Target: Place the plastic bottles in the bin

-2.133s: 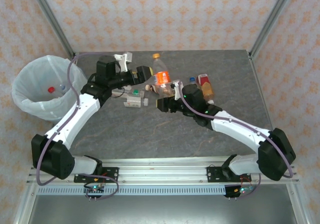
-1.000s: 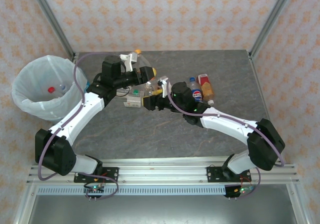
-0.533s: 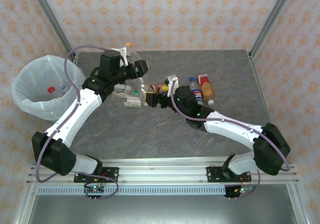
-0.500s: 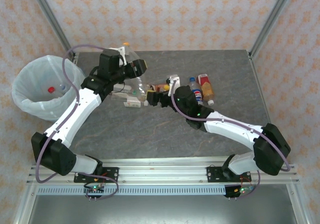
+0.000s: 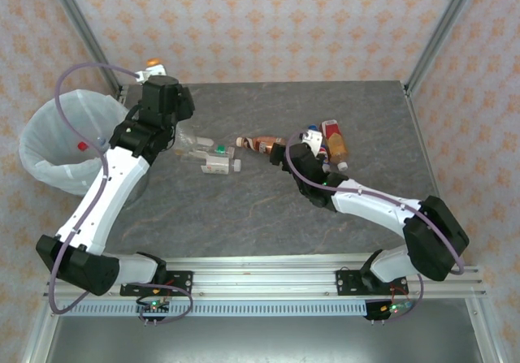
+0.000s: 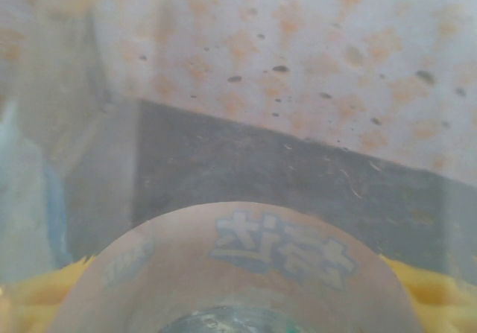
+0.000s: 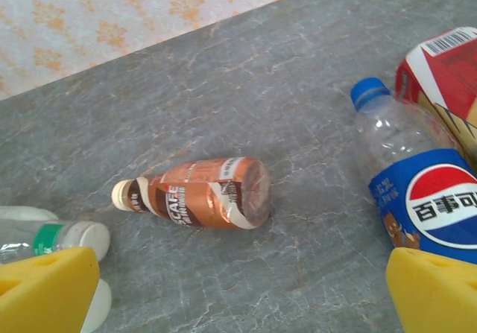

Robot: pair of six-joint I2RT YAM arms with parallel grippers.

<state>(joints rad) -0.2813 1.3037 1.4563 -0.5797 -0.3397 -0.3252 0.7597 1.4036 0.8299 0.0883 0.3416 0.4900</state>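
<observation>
Currently, left pincer is clamping a bottle near the bin, while right pincer is hanging wide apart near a brown bottle on the surface.

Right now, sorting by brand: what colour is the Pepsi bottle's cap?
Blue cap; right wrist view.

Left wrist: clear bottle sits close to the lens, whole view blurred, label print unreadable. Right wrist: Pepsi bottle and red-labelled bottle run off the right edge; white-capped bottle cut by the left edge.
</observation>
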